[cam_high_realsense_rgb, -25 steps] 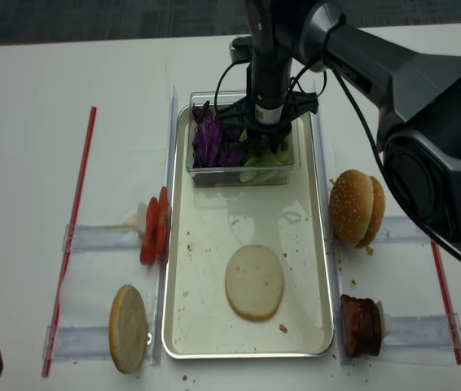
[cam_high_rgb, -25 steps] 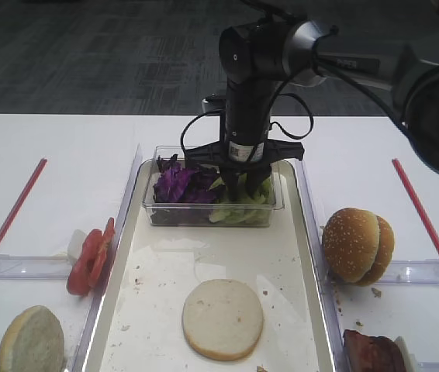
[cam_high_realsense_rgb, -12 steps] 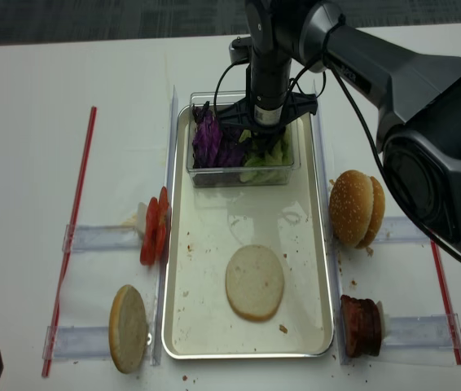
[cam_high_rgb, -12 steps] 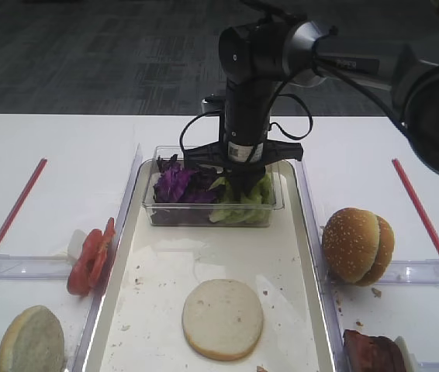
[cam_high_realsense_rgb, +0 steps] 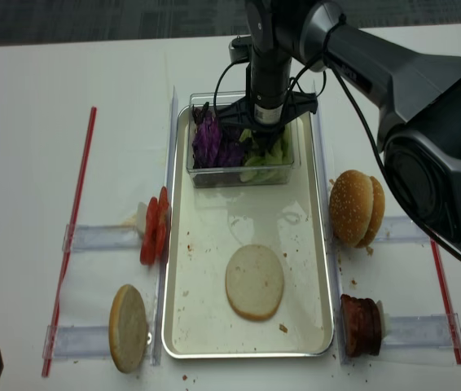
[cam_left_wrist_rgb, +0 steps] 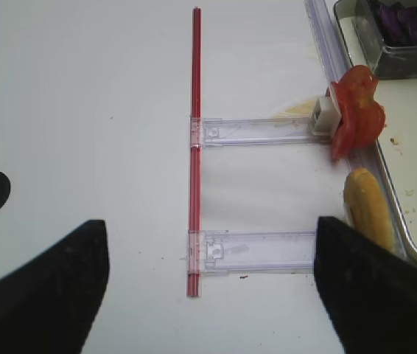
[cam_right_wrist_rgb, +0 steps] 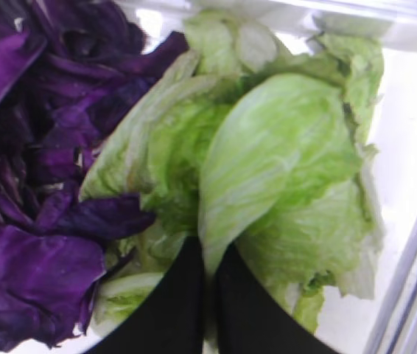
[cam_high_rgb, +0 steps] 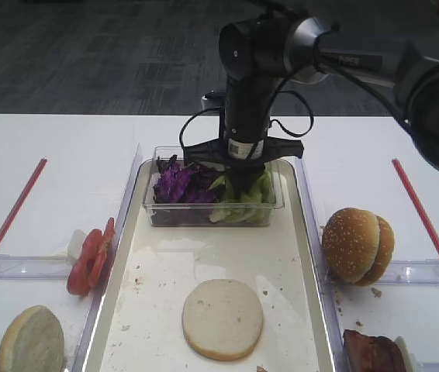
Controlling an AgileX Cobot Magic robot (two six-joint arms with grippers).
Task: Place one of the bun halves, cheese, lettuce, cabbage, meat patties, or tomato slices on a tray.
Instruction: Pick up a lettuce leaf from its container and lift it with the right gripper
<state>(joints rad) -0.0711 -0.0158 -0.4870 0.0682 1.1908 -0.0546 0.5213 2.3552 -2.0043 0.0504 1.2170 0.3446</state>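
My right gripper (cam_high_rgb: 243, 183) reaches down into the clear tub (cam_high_rgb: 204, 215) at the far end of the cream tray (cam_high_rgb: 306, 232). It is shut on a leaf of light-green lettuce (cam_right_wrist_rgb: 282, 162), whose edge is pinched between the black fingertips (cam_right_wrist_rgb: 183, 295). Purple cabbage (cam_right_wrist_rgb: 32, 184) fills the tub's left half. One pale bun half (cam_high_rgb: 222, 318) lies flat on the tray. My left gripper (cam_left_wrist_rgb: 212, 287) hangs open over bare table, left of the tomato slices (cam_left_wrist_rgb: 357, 118) and another bun half (cam_left_wrist_rgb: 367, 217).
Sesame buns (cam_high_rgb: 357, 244) and meat patties (cam_high_rgb: 373, 353) stand in clear side trays to the right of the tray. Red strips (cam_high_rgb: 10, 221) mark the table on both sides. Bare table lies under the left gripper.
The right gripper's jaws have closed on the lettuce leaf, and the arm has not lifted. The left arm has not moved.
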